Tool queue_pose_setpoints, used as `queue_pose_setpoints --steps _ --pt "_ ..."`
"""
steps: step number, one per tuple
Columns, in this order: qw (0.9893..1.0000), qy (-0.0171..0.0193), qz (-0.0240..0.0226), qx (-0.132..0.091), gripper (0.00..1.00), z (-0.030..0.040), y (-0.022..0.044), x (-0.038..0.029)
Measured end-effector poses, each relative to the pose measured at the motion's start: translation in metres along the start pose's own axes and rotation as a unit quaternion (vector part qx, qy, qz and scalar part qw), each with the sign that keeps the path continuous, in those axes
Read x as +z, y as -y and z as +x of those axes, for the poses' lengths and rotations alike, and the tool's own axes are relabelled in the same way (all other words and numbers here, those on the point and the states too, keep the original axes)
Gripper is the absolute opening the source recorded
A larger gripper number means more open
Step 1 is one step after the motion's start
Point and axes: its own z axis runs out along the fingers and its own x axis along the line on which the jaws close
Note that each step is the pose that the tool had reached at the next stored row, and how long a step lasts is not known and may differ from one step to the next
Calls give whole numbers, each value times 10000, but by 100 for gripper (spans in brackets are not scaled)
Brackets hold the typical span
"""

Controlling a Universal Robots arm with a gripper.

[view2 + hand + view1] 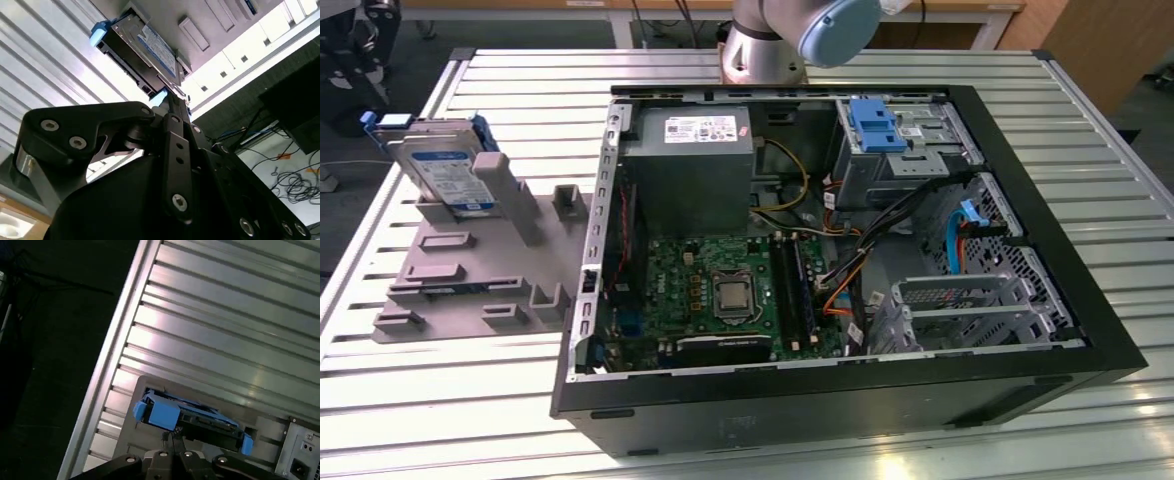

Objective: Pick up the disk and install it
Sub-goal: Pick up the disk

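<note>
The end effector (171,439) shows in the first wrist view as two slim black metal fingers whose tips look pressed together with nothing between them, so it appears clenched and empty. The disk (202,419) lies just past those tips in that view, seen edge-on: a dark, narrow edge with a blue plastic rail at each end. Its long axis runs across the line of the fingers, and the tips line up nearer one blue rail than the middle. The pictures do not show contact, and the end effector looks to hang well above the disk, so the disk lies below and ahead of it. In the second wrist view the disk's flat silver-grey face with its blue-and-white label tilts away from the black, bolted linkage. In the exterior view the disk stands on edge and leans back in a matte grey plastic holder (467,270) with blocky ribs and slots. The holder rests on the desk (1067,110), a ribbed surface of pale metal slats, on the exterior view's left of an open black computer case (854,400). Inside the case are a green circuit board (720,290), a plain grey metal box (694,165) and, at the far corner, a bare blue bracket (878,125) on a perforated steel cage. The arm (781,35), smooth grey with a pale blue cap, rises beyond the case.
</note>
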Motion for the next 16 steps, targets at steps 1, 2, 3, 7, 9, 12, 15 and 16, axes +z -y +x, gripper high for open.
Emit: queue_pose_setpoints --steps 1,2,3,7,9,12,15,16 --pt "10000 -4 -1 -93 11 0 0 1" --pt "9998 -9 -2 -182 11 0 0 1" --pt "9996 -13 -3 -273 11 0 0 2" --pt "9980 -30 -6 -634 11 0 0 5" --pt "9967 -38 -8 -813 11 0 0 6" --pt "9941 -52 -10 -1087 11 0 0 9" --pt "9908 -65 -12 -1354 11 0 1 11" --pt "9895 -69 -13 -1443 11 0 0 12"
